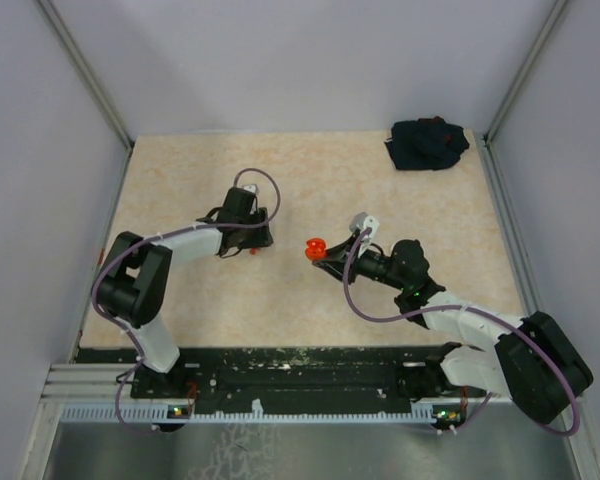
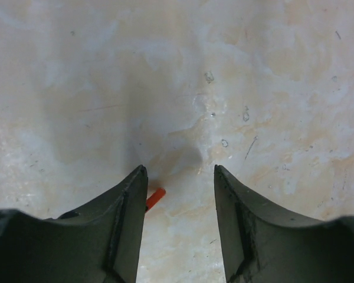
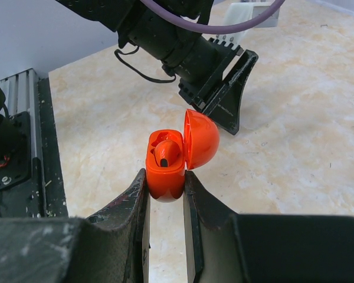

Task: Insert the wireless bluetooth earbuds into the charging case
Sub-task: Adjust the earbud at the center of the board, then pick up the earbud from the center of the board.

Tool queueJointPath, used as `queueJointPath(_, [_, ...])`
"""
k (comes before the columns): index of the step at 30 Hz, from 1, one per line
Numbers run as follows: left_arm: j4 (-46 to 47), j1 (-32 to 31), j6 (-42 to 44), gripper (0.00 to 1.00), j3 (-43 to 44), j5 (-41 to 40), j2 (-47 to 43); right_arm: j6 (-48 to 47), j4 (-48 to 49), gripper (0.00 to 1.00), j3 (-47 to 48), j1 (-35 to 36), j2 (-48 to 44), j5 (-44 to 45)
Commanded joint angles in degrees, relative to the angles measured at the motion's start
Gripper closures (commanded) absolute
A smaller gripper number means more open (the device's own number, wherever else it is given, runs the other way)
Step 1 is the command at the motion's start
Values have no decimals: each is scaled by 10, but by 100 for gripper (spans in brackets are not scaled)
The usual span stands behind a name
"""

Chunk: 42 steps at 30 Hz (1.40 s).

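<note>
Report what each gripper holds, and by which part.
Right gripper clamps the red charging case by its lower body, lid open. Left gripper holds nothing: jaws apart above the table, a red earbud lying unclamped at one jaw's edge.

table (image 1: 310,180): beige, marbled | red earbud (image 2: 156,198) | far corner: dark bundle (image 1: 427,145), perhaps cloth

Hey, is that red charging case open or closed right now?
Open. In the right wrist view the charging case has its lid swung up to one side, and one red earbud sits in a slot inside.
</note>
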Motion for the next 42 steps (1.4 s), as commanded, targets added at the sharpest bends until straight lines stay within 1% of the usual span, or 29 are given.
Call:
queueJointPath(1, [-45,2,23,49,27,78,20,-3,34,100,-3,-3,-18,0])
queueJointPath(3, [-52,0,25,51,30,109,22,-3,33,100,-3,-3,-19,0])
queueJointPath(5, [-58,-5,26,51,27,123,20,-3,33,100,-4,-3,-20,-1])
queueJointPath(11, [-77,-11,31,49,17,113,-2,-2,33,100,-3,-3,-20,-2])
queueJointPath(15, [-68,-11,25,47,8,103,-41,-3,31,100,-2,-3,-19,-2])
queueJointPath(20, [-75,-11,16,44,14,59,-89,-5,30,100,-2,-3,-19,-2])
queueJointPath(26, [-89,-7,-39,41,-13,-9,-107,-6,28,100,-2,-3,-19,-1])
queueJointPath(32, [-72,1,-92,39,-47,-26,-108,-6,28,100,-2,-3,-19,-2])
queueJointPath(34, [-77,1,-104,40,-47,-49,-103,-6,28,100,-2,-2,-20,-2])
queueJointPath(38, [-72,0,-109,47,-49,-80,-93,-5,30,100,-2,-3,-20,-6])
queueJointPath(42, [-77,-1,-105,49,-37,-96,-73,-5,30,100,-2,-3,-20,-5])
